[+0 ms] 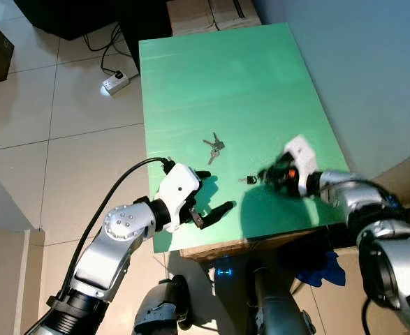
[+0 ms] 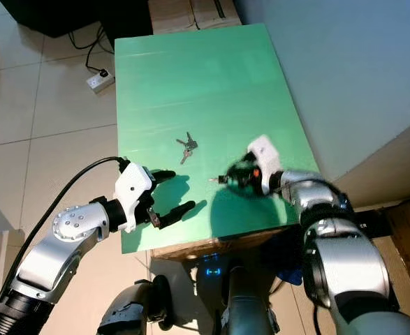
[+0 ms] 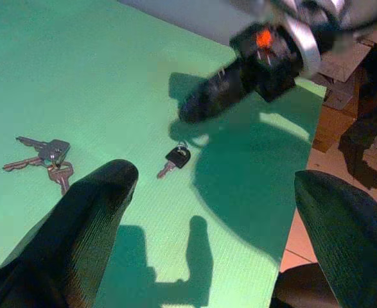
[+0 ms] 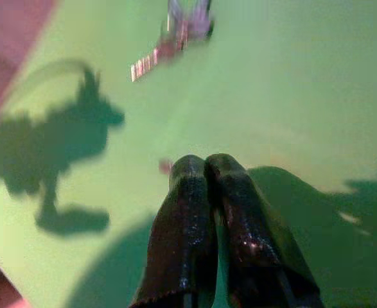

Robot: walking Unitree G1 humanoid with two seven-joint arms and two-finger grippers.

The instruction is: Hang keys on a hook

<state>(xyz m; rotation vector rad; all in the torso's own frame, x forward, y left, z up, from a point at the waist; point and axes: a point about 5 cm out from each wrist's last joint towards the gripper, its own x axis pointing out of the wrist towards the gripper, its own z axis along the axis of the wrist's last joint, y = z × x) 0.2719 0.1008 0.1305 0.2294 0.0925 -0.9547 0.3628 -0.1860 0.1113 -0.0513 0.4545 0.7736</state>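
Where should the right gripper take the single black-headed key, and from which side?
Grip the black-headed key by its thick plastic head, coming from above. It lies flat on the green table, thin blade toward the left gripper. The right gripper, fingers together, hovers just beyond the head.

A green surface (image 1: 225,77) stands against a pale wall (image 1: 372,63). White floor tiles (image 1: 44,118) lie to its left, with a power strip (image 1: 115,83) and black cables (image 1: 100,43); cardboard boxes (image 1: 211,14) sit behind.
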